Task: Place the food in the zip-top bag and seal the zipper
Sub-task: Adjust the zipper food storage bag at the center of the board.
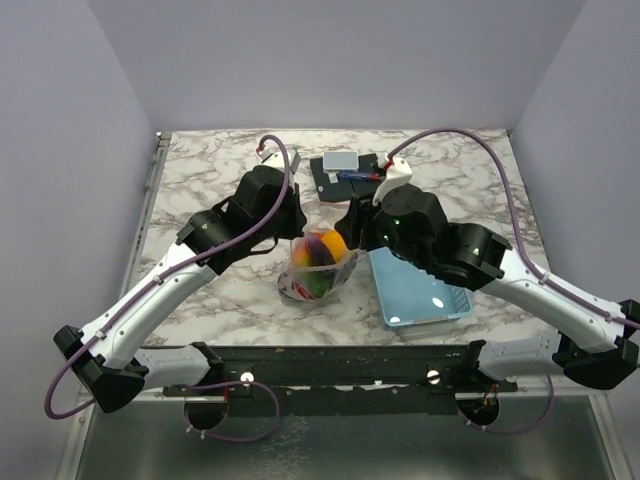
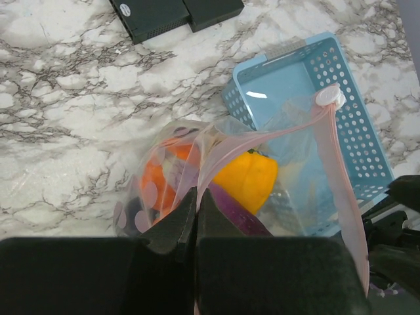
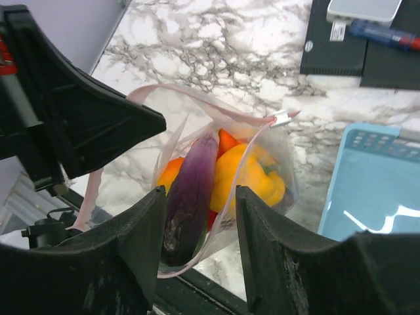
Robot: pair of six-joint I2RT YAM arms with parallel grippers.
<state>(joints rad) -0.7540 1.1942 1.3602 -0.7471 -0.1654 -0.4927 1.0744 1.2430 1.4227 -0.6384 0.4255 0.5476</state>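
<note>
Left gripper, jaws pinched shut on the zipper edge, holds up the zip-top bag just beyond its tips so the food cannot spill, while the right gripper, fingers spread and empty, is just beside the mouth.

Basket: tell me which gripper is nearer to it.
Right. The right gripper is open next to the bag, close beside the basket; the left gripper pinches the bag's other side, farther off.
</note>
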